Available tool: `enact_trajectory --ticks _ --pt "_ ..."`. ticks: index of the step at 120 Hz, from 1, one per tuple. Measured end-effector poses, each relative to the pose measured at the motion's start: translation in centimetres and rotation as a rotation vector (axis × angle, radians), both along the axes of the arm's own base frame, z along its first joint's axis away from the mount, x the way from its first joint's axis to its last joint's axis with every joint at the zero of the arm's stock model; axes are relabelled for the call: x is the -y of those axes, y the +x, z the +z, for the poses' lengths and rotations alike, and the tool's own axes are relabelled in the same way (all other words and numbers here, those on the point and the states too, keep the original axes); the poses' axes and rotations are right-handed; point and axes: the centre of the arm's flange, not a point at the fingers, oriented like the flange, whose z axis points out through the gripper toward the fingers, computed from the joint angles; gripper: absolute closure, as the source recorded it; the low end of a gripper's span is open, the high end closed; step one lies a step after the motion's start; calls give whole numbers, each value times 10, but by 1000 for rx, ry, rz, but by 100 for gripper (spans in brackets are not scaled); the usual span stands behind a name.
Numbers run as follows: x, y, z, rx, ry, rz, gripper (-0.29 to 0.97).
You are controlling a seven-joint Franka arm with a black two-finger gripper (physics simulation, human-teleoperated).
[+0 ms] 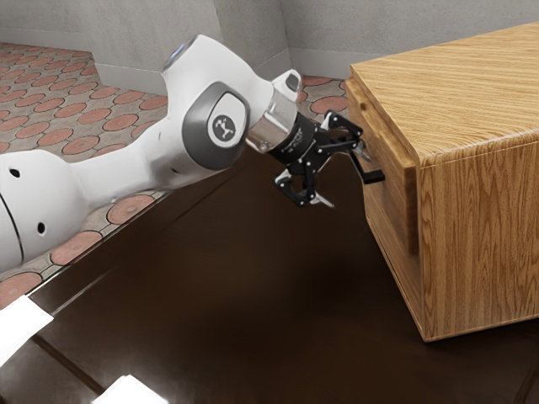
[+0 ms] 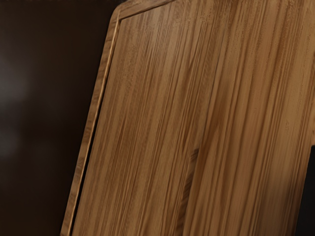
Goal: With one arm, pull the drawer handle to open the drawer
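Step in hand: approach/grasp, pull not yet done afaict. White robot arm (image 1: 126, 160) comes in from the exterior view's left. The black two-finger tool (image 1: 344, 177) sits right at the short black bar handle (image 1: 372, 175) on the oak drawer front (image 1: 389, 198) of the wooden cabinet (image 1: 472, 168), which stands on the dark brown glossy counter (image 1: 253, 320). Tool is open, fingers spread wide: upper finger is against or just beside the handle, lower finger hangs well short of it, down toward the counter, so no two-sided grip. Handle isn't squarely between the fingers, it's off toward the upper one. Drawer front looks roughly flush w/ the cabinet face, maybe slightly proud; can't tell if it's out at all. Wrist view has a close oak-grain panel (image 2: 197, 123) w/ a dark gap along one edge, prob the cabinet's front, so the hand is nearly on the face. Next move imo: re-centre so the bar sits between both fingers, close on it, then pull straight back along the drawer's travel, toward the exterior view's left. Risk: an off-axis pull could slip off the bar or bind the drawer.
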Motion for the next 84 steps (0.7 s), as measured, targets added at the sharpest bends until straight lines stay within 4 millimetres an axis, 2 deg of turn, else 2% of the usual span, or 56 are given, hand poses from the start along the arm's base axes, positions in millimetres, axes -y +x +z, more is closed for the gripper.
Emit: enact_trajectory --ticks 8,24,63,84 --pt "-7 -12 3 -2 6 8 0" --pt "-17 -23 -11 -29 14 20 0" --pt "-60 -80 7 -19 7 89 1" --pt "-77 -95 -5 -39 10 109 1"
